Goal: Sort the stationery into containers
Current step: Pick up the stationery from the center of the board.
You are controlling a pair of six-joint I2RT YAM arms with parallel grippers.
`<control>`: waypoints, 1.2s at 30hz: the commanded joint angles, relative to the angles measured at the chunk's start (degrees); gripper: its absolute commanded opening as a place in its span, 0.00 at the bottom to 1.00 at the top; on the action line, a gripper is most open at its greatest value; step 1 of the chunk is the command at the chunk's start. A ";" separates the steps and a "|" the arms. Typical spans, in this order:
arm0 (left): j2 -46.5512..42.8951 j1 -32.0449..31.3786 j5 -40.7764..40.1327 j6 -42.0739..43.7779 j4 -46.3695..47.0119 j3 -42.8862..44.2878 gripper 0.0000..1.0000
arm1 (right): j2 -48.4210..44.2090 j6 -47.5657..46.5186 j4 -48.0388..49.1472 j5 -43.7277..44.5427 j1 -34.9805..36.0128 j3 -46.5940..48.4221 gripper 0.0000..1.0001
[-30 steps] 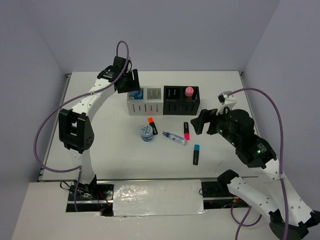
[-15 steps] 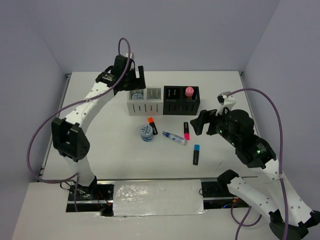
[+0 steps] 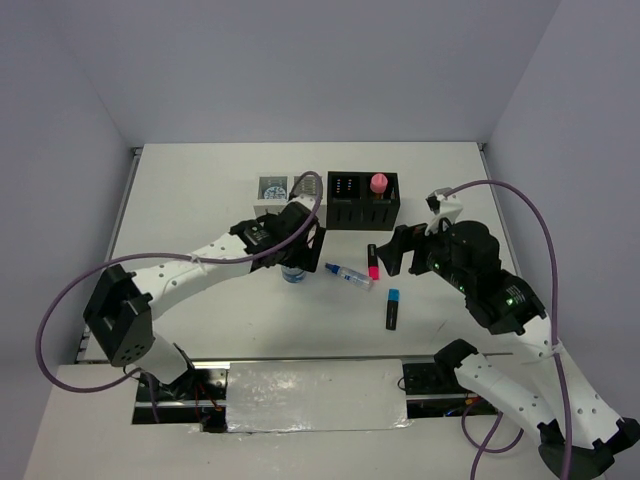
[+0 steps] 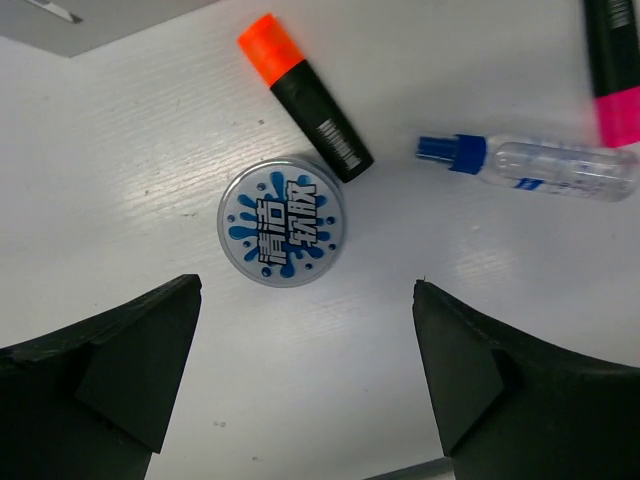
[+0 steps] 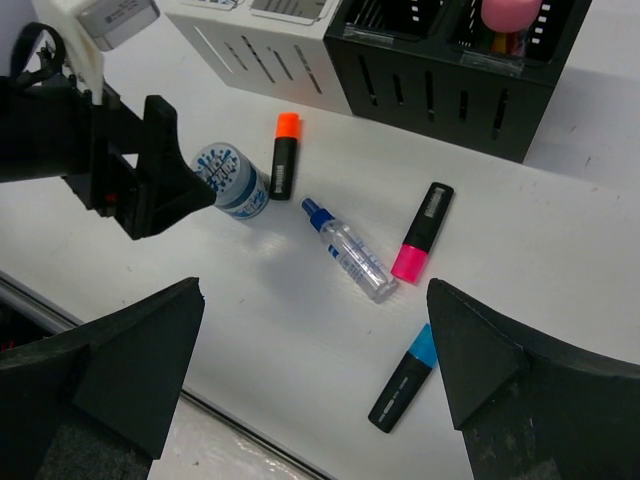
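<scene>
Altogether loose: three highlighters (image 5: 285, 165), one tube (image 5: 350, 250), one disc (image 4: 282, 222); left fingers (image 4: 120, 360), right fingers (image 5: 120, 350) apart.

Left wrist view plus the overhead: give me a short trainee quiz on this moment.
1. True or false: the left gripper is shut on the round disc.
2. What colour is the cap of the highlighter lying nearest that disc? A orange; B green; C yellow.
3. Fill in: the pink capped cylinder stands in the ___ organiser.
Key: 1 false, its jaws stand wide open above the disc. 2 A. 3 black.
</scene>
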 commanded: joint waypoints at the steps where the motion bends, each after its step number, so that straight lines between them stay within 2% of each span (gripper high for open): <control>1: 1.52 0.33 -3.03 -0.96 2.06 -0.71 0.99 | -0.97 -0.92 2.35 -0.85 -0.05 -0.76 1.00; 20: 9.00 4.90 0.65 1.23 7.51 -2.91 0.99 | 0.17 -0.92 3.58 -2.52 -0.05 -2.16 1.00; 26: 9.79 4.99 3.02 1.32 9.35 -3.97 0.95 | 0.35 -1.01 3.67 -2.25 -0.05 -2.16 1.00; 29: 10.14 4.99 3.55 1.23 9.44 -4.14 0.81 | 0.44 -1.01 3.58 -2.16 -0.14 -1.99 1.00; 30: 10.14 4.90 3.56 1.23 9.44 -4.14 0.65 | 0.35 -1.01 3.66 -2.16 0.12 -1.99 1.00; 32: 9.71 4.90 3.21 1.15 8.75 -3.88 0.43 | 0.26 -1.01 3.75 -2.16 0.03 -1.99 1.00; 33: 9.44 4.90 2.95 0.89 8.13 -3.36 0.24 | 0.26 -1.01 3.67 -2.08 -0.05 -1.99 1.00; 34: 8.92 4.90 2.77 0.80 7.43 -3.00 0.15 | 0.26 -1.01 3.49 -1.82 -0.05 -1.90 1.00; 35: 7.26 4.90 1.72 0.62 5.25 -2.48 0.00 | 0.26 -1.10 3.40 -1.73 -0.05 -1.81 1.00; 36: 6.11 4.82 1.28 0.18 4.18 -1.34 0.00 | 0.18 -1.19 3.40 -1.55 -0.05 -1.81 1.00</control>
